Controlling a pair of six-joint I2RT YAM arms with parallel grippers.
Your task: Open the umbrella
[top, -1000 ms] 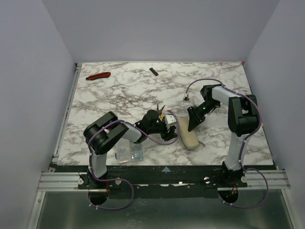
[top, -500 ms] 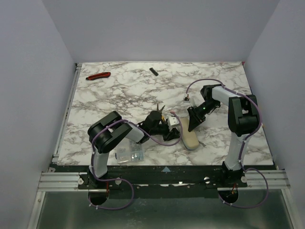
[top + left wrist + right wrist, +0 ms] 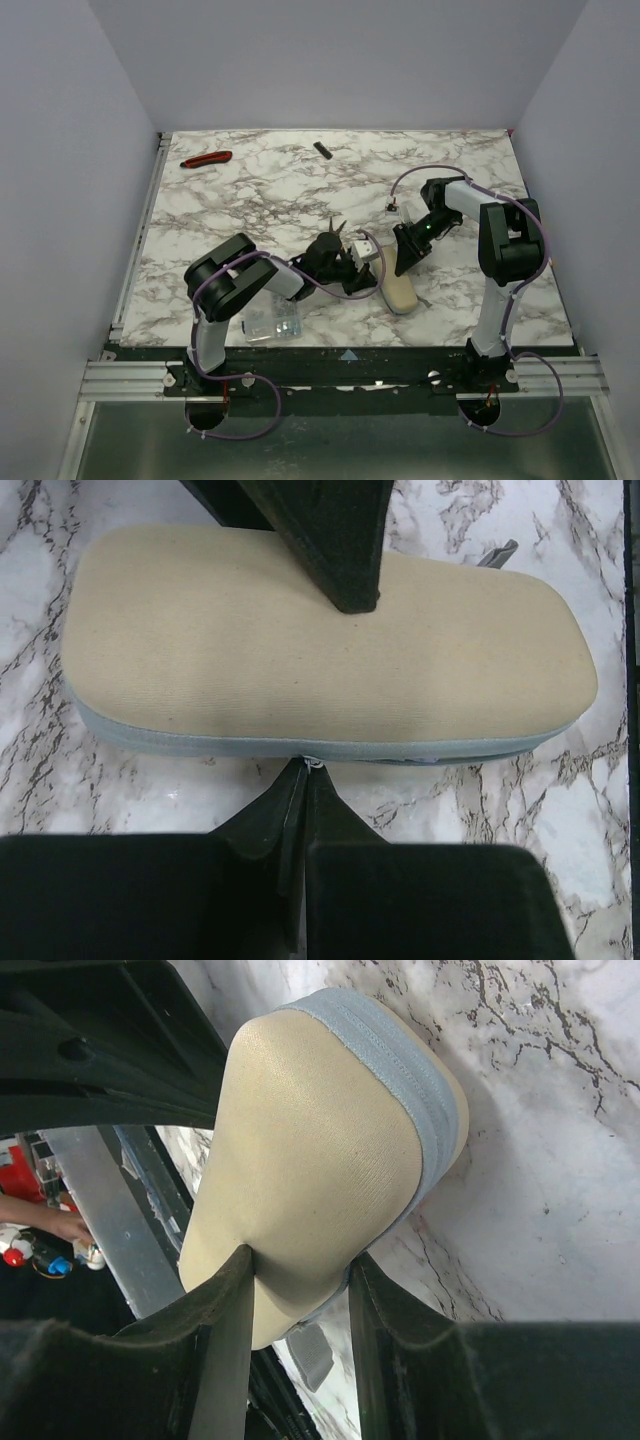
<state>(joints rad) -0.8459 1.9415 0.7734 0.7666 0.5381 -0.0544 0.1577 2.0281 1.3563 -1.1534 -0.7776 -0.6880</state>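
Left wrist view: my left fingers (image 3: 258,825) are pinched shut on the umbrella (image 3: 320,660) edge; my right fingers (image 3: 228,1325) squeeze its middle.

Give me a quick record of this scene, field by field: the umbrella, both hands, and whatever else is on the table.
umbrella: packed, a cream capsule with a blue-grey seam band, lying flat on the marble table
canopy: not opened
right hand: fingers at the capsule's middle, gripping it
left hand: fingers together, tips at the seam band on the capsule's long side; what they pinch is too small to tell
other items: clear box at the near edge; red tool and small black object at the far edge
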